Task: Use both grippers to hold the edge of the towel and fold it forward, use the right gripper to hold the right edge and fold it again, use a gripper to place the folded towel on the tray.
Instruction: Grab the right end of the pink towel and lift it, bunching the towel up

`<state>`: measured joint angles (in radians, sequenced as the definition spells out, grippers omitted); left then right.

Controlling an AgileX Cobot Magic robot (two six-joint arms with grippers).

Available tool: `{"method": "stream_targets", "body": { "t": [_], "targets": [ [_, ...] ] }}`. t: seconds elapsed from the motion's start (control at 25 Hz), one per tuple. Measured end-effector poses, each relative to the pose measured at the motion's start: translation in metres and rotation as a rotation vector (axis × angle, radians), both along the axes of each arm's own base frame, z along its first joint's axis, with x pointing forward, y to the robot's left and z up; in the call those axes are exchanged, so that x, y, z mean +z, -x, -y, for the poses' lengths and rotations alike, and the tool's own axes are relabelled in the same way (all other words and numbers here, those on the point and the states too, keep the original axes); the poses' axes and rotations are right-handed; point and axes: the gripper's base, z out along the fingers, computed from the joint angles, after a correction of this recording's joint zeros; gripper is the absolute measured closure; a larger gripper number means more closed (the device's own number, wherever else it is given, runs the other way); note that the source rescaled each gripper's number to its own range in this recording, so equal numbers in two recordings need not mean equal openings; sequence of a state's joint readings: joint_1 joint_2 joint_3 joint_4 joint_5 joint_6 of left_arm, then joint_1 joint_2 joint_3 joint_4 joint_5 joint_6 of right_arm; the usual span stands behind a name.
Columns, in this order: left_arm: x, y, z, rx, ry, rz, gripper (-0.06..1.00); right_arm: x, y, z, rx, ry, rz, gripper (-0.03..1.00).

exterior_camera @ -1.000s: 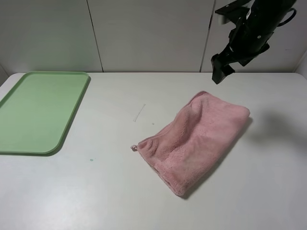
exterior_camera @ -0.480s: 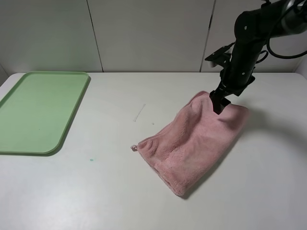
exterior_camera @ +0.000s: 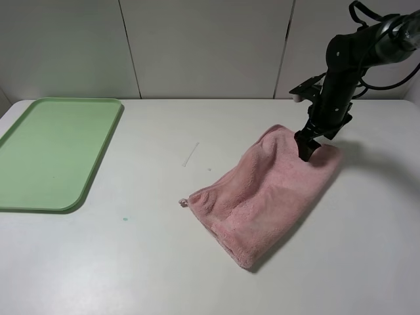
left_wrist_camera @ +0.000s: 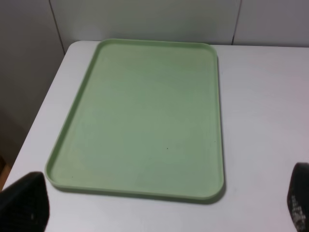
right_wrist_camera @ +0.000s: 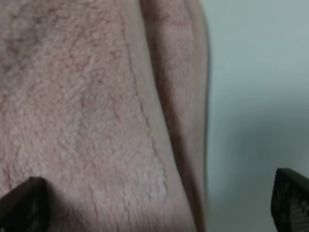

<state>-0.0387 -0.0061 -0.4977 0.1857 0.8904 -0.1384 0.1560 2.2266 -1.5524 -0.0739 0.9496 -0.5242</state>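
Exterior high view: the pink towel (exterior_camera: 269,190) lies folded and slantwise on the white worktop (exterior_camera: 151,262), right of the middle and well apart from the green tray (exterior_camera: 56,151) at the left edge. The right hand (exterior_camera: 307,152) points down at the towel's far right corner; whether it touches cannot be told. Its fingers are spread wide, straddling the stitched hem (right_wrist_camera: 145,121), with nothing gripped. The left hand (left_wrist_camera: 161,207) hangs high, short of the near end of the tray, fingers wide apart and empty.
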Motion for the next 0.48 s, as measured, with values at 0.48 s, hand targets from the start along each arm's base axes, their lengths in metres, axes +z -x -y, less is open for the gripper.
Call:
{"method": "stream_targets", "body": {
  "t": [0.48],
  "targets": [
    [0.0,0.0,0.0,0.0,0.0,0.0,-0.04,-0.022,-0.002,0.0,0.004,-0.033,-0.063,-0.03]
  ]
}}
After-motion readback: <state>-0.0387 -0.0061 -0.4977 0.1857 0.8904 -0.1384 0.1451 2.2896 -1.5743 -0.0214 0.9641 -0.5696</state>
